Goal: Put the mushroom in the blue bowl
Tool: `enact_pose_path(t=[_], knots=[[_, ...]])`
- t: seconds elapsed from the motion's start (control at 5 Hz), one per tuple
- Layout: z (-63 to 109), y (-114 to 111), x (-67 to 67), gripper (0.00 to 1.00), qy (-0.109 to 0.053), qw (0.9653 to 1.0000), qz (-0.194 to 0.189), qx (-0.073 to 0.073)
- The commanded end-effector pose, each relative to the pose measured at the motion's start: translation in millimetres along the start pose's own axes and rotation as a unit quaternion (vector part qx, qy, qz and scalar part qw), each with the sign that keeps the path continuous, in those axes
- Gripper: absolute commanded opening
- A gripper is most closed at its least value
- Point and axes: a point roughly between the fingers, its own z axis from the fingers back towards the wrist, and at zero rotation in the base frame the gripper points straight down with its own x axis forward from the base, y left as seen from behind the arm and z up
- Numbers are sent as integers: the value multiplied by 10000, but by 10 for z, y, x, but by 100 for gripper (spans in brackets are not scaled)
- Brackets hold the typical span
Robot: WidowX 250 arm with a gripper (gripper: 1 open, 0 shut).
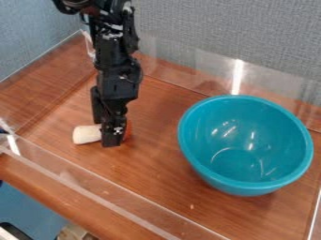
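My gripper (112, 137) is down at the table, open around the mushroom (89, 136), which lies left of the bowl (245, 143), well apart; I should straddle the cap squarely; then close gently.

A reddish-brown wooden table (75, 89) fenced by low clear plastic walls (238, 73) — behind it, a grey-blue fabric partition (226, 28), evenly lit.

There is only one camera watching me, set up high in front of the wooden table (51, 103) and off toward one corner, looking down at a slant from fairly near, so it sees my arm (115, 66), the table top and the gray wall (238, 28) behind.
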Motion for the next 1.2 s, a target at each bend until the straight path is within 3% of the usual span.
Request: enact_pose_path(t=[0.0,0.6,0.8,1.0], knots=[[-6,52,-4,100,-50,9999,80,48],[-122,69,0,100,-32,9999,127,-32],[-147,67,-5,0,-34,9999,127,-55],[-130,56,-9,0,-59,9999,99,-60]])
